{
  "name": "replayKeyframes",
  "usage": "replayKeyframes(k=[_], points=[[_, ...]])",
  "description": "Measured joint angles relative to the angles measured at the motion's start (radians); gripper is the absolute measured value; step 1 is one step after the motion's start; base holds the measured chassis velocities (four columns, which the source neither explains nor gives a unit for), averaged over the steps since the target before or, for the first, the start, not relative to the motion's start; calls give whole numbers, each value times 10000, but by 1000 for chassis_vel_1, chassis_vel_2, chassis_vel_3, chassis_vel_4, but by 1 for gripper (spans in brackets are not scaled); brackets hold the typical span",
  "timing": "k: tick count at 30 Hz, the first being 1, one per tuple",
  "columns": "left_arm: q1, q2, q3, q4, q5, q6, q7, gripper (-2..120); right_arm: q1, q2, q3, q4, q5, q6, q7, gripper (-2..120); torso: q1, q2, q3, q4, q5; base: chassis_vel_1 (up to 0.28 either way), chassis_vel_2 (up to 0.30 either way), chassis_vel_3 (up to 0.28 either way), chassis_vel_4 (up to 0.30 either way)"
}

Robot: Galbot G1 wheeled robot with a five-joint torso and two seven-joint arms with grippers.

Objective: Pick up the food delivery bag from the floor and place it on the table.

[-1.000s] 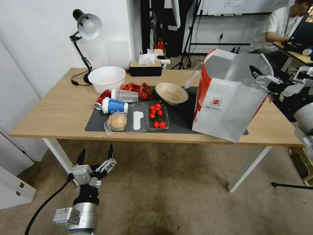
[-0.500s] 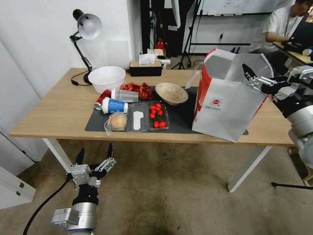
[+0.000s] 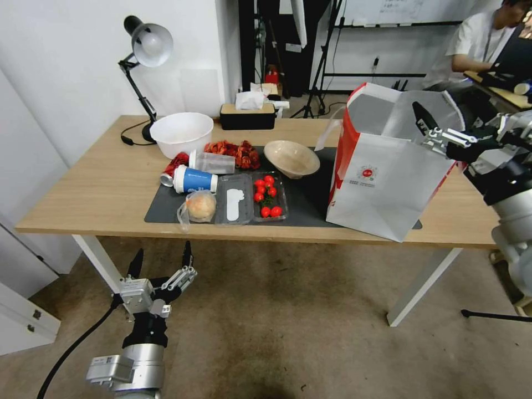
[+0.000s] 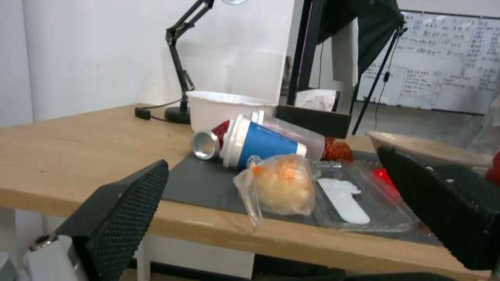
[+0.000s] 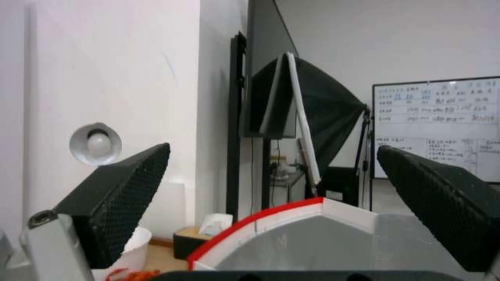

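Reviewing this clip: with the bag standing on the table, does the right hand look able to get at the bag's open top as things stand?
Probably yes. The right hand hangs open at the upper rim of the food delivery bag, which stands upright on the table with its mouth open and nothing between them.

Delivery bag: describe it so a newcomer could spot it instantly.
On the wooden table, look to the right end of the dark mat. The delivery bag stands upright there, open at the top, beside the open right hand. It is one of the two tallest things on the table: white front, red side, silver lining, small round red logo.
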Motion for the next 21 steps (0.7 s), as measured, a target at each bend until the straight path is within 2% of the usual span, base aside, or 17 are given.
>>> replayKeyframes(k=[2, 3, 6, 7, 10, 11, 12, 15, 21], points=[[9, -4, -20, -30, 0, -61, 81, 100, -346, 470, -30, 468, -437, 3, 191, 100, 0, 0, 0, -1, 2, 0, 0, 0, 0], [9, -4, -20, -30, 0, -61, 81, 100, -346, 470, -30, 468, -437, 3, 191, 100, 0, 0, 0, -1, 2, 0, 0, 0, 0], [2, -12, -17, -33, 1, -172, 242, 100, -1197, 1300, -262, 1092, -1395, 54, 396, 100, 0, 1, 0, 0, -1, 0, 0, 0, 0], [2, -12, -17, -33, 1, -172, 242, 100, -1197, 1300, -262, 1092, -1395, 54, 396, 100, 0, 1, 0, 0, -1, 0, 0, 0, 0], [-14, -37, 22, -35, 40, -249, 340, 100, -2284, 2606, -633, 1197, -2843, 288, 396, 100, -1, 1, -1, -4, 4, 0, 0, 0, 0], [-14, -37, 30, -35, 50, -257, 355, 100, -2509, 2926, -755, 1198, -3142, 350, 367, 100, -1, 1, -1, -3, 1, 0, 0, 0, 0], [-14, -37, 30, -35, 50, -257, 355, 100, -2509, 2926, -755, 1198, -3142, 350, 367, 100, -1, 1, -1, -3, 1, 0, 0, 0, 0], [-14, -36, 57, -47, 68, -288, 410, 100, -3172, 3958, -1347, 1197, -4128, 636, 226, 100, -1, 1, -1, -4, -1, 0, 0, 0, 0], [0, -39, 98, -80, 104, -355, 483, 100, -3452, 4864, -2141, 1183, -5240, 942, 168, 100, -1, 1, 0, -2, 0, 0, 0, 0, 0]])
